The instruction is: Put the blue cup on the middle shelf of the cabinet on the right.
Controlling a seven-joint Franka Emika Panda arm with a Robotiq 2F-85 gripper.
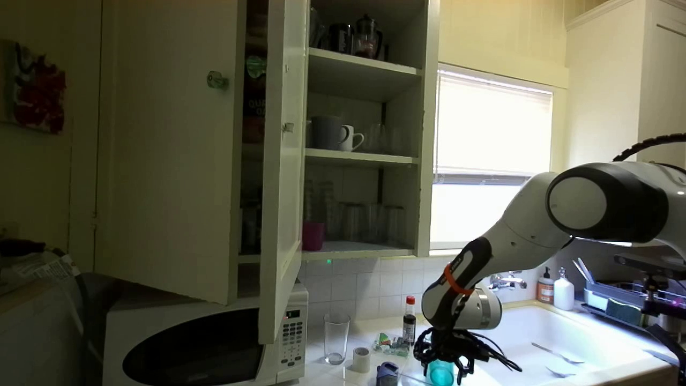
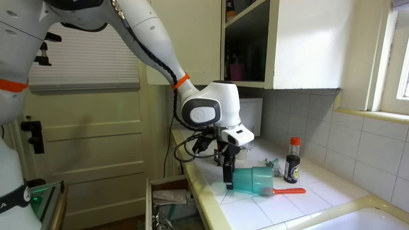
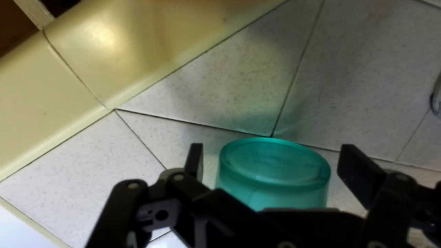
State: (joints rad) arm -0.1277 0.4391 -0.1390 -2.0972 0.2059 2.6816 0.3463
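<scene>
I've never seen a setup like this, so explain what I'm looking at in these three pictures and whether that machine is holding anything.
The white machine is a robot arm ending in a black two-fingered gripper. Two pictures come from cameras standing apart from it in a kitchen; the close-up comes from a camera on its wrist, so its fingers appear at the bottom. On the white tiled counter, a blue cup lies on its side near a red-capped bottle and an orange handle; a clear glass stands farther along. Nothing is held: the open fingers stand on either side of the cup, with gaps showing. Above, an open cabinet has mugs and glasses on its shelves.
</scene>
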